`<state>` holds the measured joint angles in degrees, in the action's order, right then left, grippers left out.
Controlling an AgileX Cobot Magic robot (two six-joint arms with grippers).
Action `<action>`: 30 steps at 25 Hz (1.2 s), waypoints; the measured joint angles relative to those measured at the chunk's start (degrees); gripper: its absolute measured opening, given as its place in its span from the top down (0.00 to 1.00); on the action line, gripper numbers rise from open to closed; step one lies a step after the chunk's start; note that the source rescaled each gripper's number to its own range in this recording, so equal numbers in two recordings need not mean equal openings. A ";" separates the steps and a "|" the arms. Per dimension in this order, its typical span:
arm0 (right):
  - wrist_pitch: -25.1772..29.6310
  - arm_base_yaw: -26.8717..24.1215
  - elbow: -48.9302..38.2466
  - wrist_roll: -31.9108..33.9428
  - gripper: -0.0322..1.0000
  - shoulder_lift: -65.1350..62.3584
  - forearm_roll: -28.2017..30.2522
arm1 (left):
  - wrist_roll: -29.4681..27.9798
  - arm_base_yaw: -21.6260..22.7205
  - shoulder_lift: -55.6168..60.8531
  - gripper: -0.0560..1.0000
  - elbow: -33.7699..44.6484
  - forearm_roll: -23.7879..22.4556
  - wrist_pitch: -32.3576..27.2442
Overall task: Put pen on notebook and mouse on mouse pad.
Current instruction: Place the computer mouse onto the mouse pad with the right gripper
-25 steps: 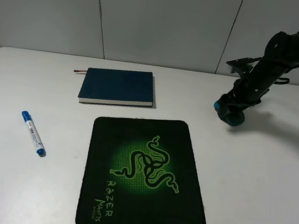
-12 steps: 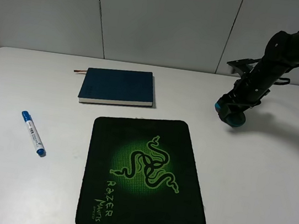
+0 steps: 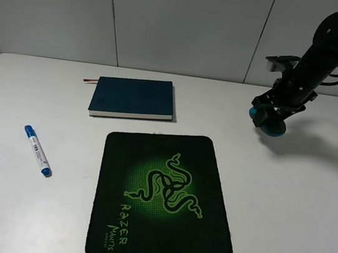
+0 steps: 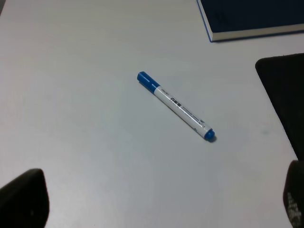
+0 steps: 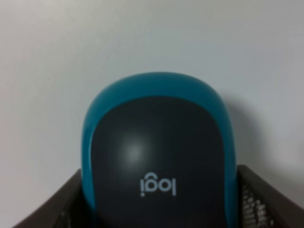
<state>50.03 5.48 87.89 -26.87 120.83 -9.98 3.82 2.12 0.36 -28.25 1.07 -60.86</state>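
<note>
Black mouse pad patterned green; teal-edged grey mouse.

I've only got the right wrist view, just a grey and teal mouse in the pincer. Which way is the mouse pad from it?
Observer: In the exterior high view, the black rectangular mouse pad with green snake emblem lies left of the dark grey and teal oval mouse, nearer the camera.
Operator: Anything on the pad?
Observer: No, its top is bare.
Operator: And the pen?
Observer: The white pen with blue cap lies on the table left of the pad, not on the dark teal closed notebook; the left pincer stands open.
</note>
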 joint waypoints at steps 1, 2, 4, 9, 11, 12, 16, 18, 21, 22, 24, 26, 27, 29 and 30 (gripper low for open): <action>0.98 0.00 0.00 0.74 0.97 -0.66 -0.11 | 0.00 0.00 0.00 0.02 0.00 0.00 0.00; 1.73 0.00 0.00 1.75 0.97 -1.21 -0.19 | 0.00 0.00 0.00 0.02 0.00 0.00 0.00; 3.58 0.00 0.00 3.24 0.97 -2.66 -0.29 | 0.00 0.00 0.00 0.02 0.00 0.00 0.05; 7.79 0.00 0.00 5.42 0.97 -5.39 -1.53 | 0.00 0.00 0.00 0.02 0.00 0.00 0.05; 9.30 0.00 0.00 6.09 0.97 -6.66 -2.40 | 0.00 0.00 0.00 0.02 0.00 0.00 0.05; 10.20 0.00 0.00 6.23 0.97 -7.15 -2.85 | 0.00 0.00 0.00 0.02 0.00 0.00 0.05; 13.79 1.00 0.00 6.89 0.97 -8.80 -3.02 | 0.00 0.00 0.00 0.02 0.00 0.00 0.05; 14.84 2.42 0.00 7.59 0.97 -9.42 -2.38 | 0.00 0.00 0.00 0.02 0.00 0.00 0.05; 15.10 6.90 0.00 9.44 0.97 -10.99 -1.66 | 0.00 0.00 0.00 0.02 0.00 0.00 0.05; 15.32 8.15 0.00 10.11 0.97 -11.15 -1.43 | 0.00 0.00 0.00 0.02 0.00 0.00 0.05; 15.89 10.43 0.12 11.32 0.97 -11.40 -1.13 | 0.00 0.00 0.00 0.02 0.00 0.00 0.05; 15.89 12.97 0.13 12.43 0.97 -11.40 -0.81 | 0.00 0.00 0.00 0.02 0.00 0.00 0.05; 15.89 14.13 0.13 12.98 0.97 -11.40 -0.74 | 0.00 0.00 0.00 0.02 0.00 0.00 0.05; 15.89 16.83 0.13 14.15 0.97 -11.41 -0.73 | 0.00 0.00 0.00 0.02 0.00 0.00 0.05; 15.89 18.34 0.13 14.73 0.97 -11.41 -0.73 | 0.00 0.00 0.00 0.02 0.00 0.00 0.05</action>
<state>65.92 23.83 88.02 -12.15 109.42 -10.71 3.82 2.12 0.36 -28.25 1.07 -60.81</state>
